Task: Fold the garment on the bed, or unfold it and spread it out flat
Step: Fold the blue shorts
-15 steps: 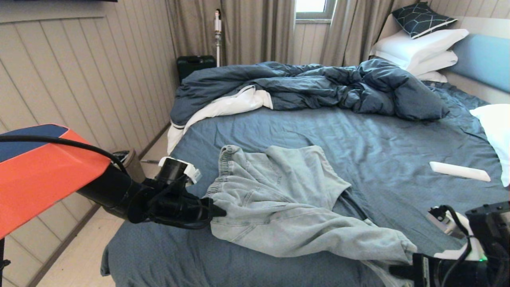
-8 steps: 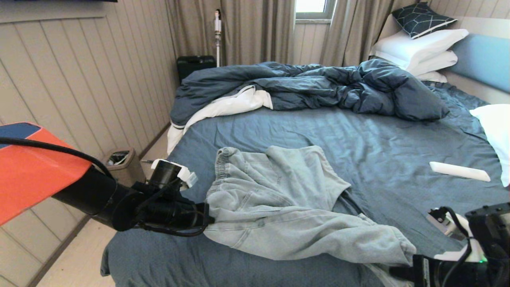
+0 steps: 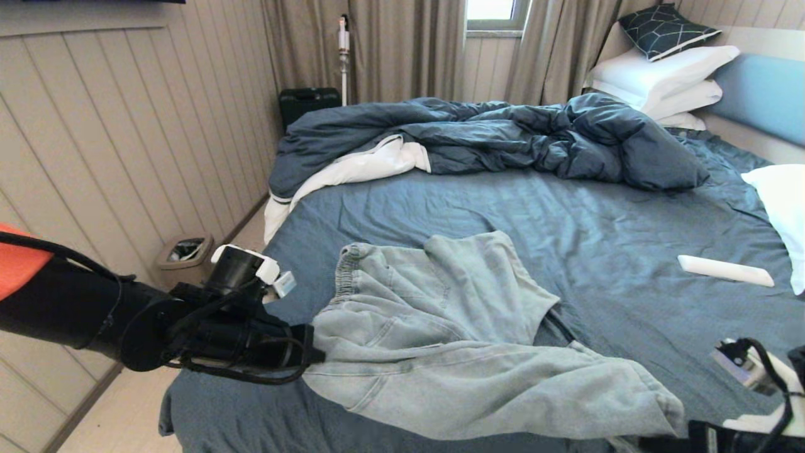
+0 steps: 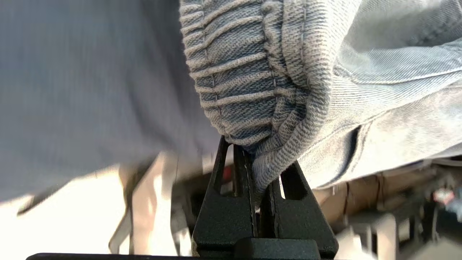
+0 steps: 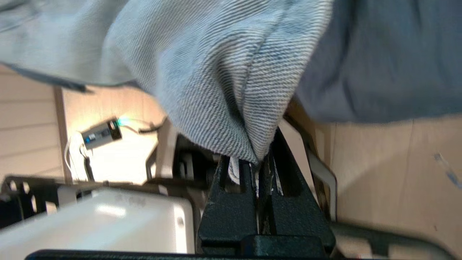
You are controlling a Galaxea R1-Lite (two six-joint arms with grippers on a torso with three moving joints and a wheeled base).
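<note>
1. The garment (image 3: 453, 352) lies rumpled on the near half of the bed (image 3: 566, 220), one leg trailing toward the near right corner.
2. The left gripper (image 4: 257, 169), at the bed's near left edge, has its fingers pinched on the gathered waistband (fabric bunched between the tips).
3. The right gripper (image 5: 260, 162), at the near right corner, has its fingers pressed together on a fold of the garment's leg.

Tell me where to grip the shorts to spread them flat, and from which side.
Grip the shorts as now: left gripper shut on the gathered waistband corner, right gripper shut on the leg hem. Come steeply down from the near bed edge; these thick ends face it.
</note>
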